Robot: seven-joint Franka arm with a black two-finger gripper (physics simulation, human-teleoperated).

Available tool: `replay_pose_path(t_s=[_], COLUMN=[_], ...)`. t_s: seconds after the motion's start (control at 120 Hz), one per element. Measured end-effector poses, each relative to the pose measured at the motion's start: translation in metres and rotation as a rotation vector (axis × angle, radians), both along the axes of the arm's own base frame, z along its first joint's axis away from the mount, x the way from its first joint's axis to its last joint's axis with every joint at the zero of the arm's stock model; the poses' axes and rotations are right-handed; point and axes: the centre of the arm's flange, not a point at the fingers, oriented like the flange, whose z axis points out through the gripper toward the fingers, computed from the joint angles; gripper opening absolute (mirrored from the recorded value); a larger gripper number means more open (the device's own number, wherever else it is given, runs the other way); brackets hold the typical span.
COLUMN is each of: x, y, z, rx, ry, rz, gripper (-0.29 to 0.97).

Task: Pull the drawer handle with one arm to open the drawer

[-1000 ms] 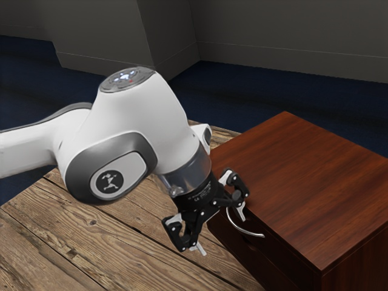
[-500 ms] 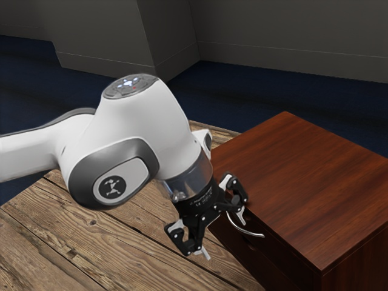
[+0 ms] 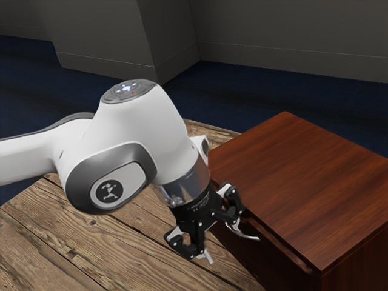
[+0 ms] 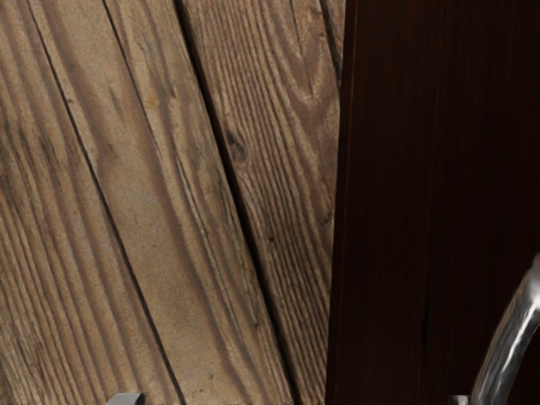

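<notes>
— Pincer (image 3: 219, 240) state?
— Spread wide, black fingers far apart, nothing clamped between them. It hangs low in front of the dark wooden cabinet (image 3: 303, 176), just above the plank table (image 3: 91, 242).
— Where is the drawer handle (image 3: 246, 233)?
— On the drawer front (image 3: 260, 257), just under the cabinet's top edge, toward the exterior view's right of the pincer. The upper finger (image 3: 233, 203) sits right by the silver bow's near end; whether they touch, I cannot tell.
— And from the wrist?
— The drawer handle (image 4: 509, 342) curves over the dark drawer front (image 4: 422, 211), with the table (image 4: 126, 211) beside it.
</notes>
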Motion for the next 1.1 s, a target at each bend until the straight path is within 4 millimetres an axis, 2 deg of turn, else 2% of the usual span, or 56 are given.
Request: replay_pose_path(t_s=[0.283, 0.433, 0.875, 1.1], x=[-0.008, -0.011, -0.034, -0.045], y=[0.005, 0.007, 0.017, 0.016], z=[0.013, 0.006, 0.007, 0.008], rx=[-0.019, -0.016, -0.043, -0.050], ry=[-0.032, -0.021, -0.020, -0.022], rz=[0.000, 0.000, 0.000, -0.003], gripper=[0.33, 0.33, 0.33, 0.33])
